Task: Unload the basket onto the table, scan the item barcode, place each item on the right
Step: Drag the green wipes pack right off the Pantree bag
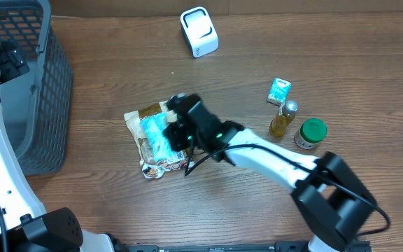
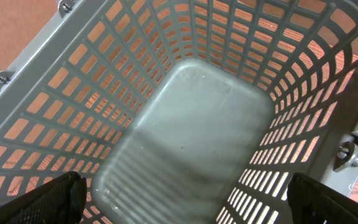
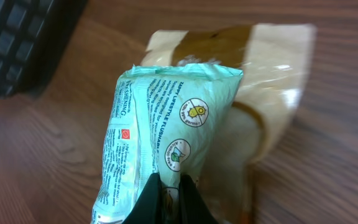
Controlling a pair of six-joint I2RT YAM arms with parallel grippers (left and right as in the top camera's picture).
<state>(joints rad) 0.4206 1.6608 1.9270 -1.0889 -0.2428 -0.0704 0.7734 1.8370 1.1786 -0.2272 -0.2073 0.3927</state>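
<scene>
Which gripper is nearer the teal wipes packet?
Right. The right gripper is shut on the teal wipes packet, pinching its edge. The left gripper is open over the grey basket, off to the left and well away from it.

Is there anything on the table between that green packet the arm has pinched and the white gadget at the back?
Nothing visible: only bare table lies between the green packet and the white gadget.

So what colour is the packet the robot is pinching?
Pale mint green packet with white panels and small round symbols; the right wrist view shows it best.
</scene>
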